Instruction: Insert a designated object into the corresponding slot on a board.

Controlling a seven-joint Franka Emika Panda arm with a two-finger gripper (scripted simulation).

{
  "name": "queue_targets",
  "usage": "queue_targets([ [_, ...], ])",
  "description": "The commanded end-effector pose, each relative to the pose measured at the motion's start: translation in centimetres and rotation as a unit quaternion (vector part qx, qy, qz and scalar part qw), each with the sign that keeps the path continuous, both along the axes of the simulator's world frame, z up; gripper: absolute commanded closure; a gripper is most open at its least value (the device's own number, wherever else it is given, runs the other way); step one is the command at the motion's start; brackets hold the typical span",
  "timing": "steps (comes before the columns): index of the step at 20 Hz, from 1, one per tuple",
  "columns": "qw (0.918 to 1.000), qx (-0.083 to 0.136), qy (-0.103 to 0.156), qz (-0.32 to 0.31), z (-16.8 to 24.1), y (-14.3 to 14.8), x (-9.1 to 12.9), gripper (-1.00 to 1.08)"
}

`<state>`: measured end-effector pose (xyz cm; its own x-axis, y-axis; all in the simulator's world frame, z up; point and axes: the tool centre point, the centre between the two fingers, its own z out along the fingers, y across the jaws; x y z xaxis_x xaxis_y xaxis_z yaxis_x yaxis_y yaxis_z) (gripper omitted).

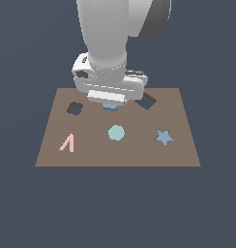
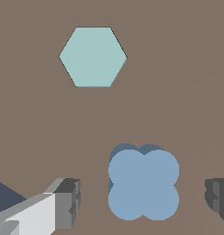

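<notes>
The gripper [image 2: 143, 199] is hanging low over the brown board [image 1: 178, 150], its fingers [image 2: 68, 202] spread wide on either side of the blue clover-shaped piece [image 2: 143, 183], not touching it. That piece is lying flat on the board, near the teal hexagon [image 2: 93, 56]. The clover-shaped slot [image 1: 74, 108] is sitting open toward the exterior view's left, the square hole [image 1: 147, 101] and the blue star [image 1: 164, 137] toward its right.

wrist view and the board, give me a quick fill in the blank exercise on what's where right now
1. In the wrist view the blue clover piece sits between the two ____.
2. The teal piece has ____ sides.
3. The gripper is ____, not touching the piece.
4. On the board, the pink piece lies nearest the ____-shaped slot.

Missing: fingers; six; open; clover
</notes>
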<state>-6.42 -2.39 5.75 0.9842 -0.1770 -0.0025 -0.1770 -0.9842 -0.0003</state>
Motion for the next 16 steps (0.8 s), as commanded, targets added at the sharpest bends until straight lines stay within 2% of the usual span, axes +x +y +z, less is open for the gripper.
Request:
queue_targets([
  [1,1.0000,-0.001,-0.001,-0.006,-0.5,-0.2,-0.2,-0.92],
  [16,1.0000,0.000,-0.001,-0.007,-2.8,-0.2,-0.3,-0.92],
])
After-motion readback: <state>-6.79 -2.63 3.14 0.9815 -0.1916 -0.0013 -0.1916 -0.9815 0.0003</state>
